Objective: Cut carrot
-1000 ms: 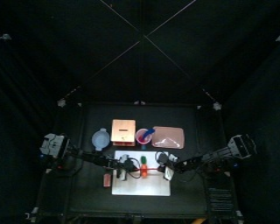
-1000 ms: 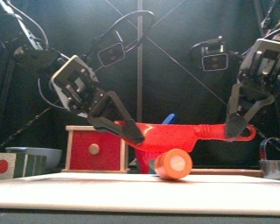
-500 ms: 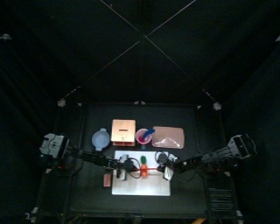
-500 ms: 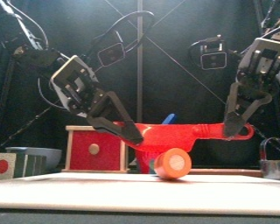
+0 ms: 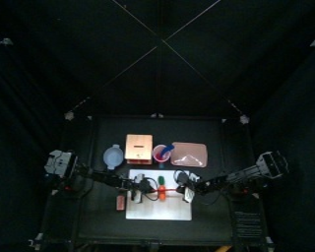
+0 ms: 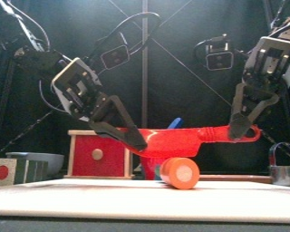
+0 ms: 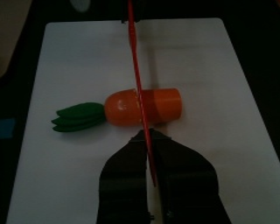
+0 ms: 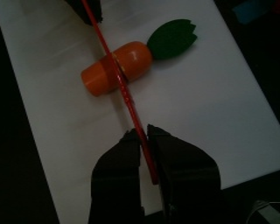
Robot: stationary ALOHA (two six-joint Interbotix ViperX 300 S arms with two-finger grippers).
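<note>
Both grippers (image 7: pixel 146 144) (image 8: pixel 143 140) stay clamped on the red knife (image 6: pixel 184 139), hovering at 12 o'clock over the carrot (image 6: pixel 178 171); nothing's changed, no cut yet.

Carrot (image 7: pixel 143 106): short, stubby, orange body with green leafy top. Lying on its side, resting near middle of white cutting board (image 7: pixel 213 157). Flat cut end facing front camera. Thin red knife blade (image 7: pixel 132 52) crossing over orange body.

Knife (image 7: pixel 132 52) blade (far end) beyond frame
</note>
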